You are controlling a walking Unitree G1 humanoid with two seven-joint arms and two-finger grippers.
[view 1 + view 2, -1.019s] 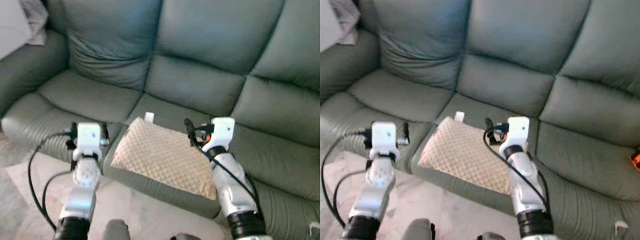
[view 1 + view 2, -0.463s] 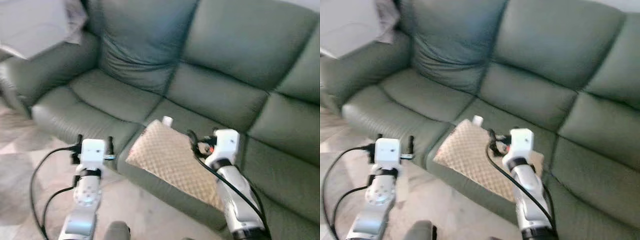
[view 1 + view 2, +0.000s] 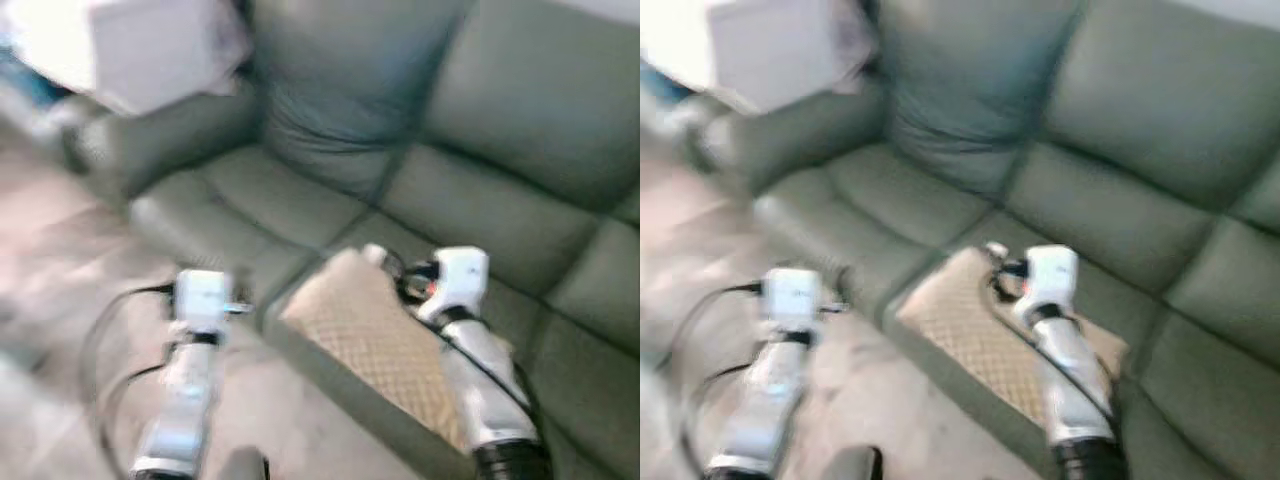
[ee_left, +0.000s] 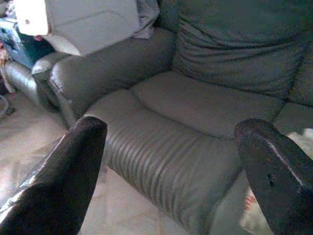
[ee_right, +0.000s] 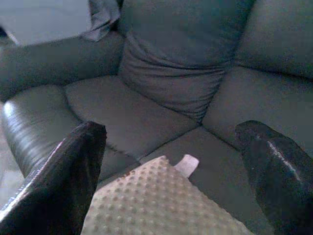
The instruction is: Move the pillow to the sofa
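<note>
A beige dimpled pillow (image 3: 375, 340) lies flat on the front edge of the green leather sofa's (image 3: 300, 195) middle seat, a white tag (image 5: 187, 164) at its far corner. My right gripper (image 5: 171, 131) hangs open just above that far corner, holding nothing. My left gripper (image 4: 171, 129) is open too, out in front of the sofa's left seat (image 4: 195, 103) and clear of the pillow. Both silver arms reach forward, the left arm (image 3: 190, 370) over the floor, the right arm (image 3: 480, 370) over the pillow. The eye views are blurred.
A white box-like thing (image 3: 150, 45) rests on the sofa's left armrest, with a grey cloth (image 4: 146, 14) beside it. Pale floor (image 3: 60, 300) lies in front of the sofa at the left. The sofa's own padded back rises behind the left seat.
The whole picture has slid to the right and blurred, so the camera has moved. The pillow stays on the seat and both grippers stay open.
</note>
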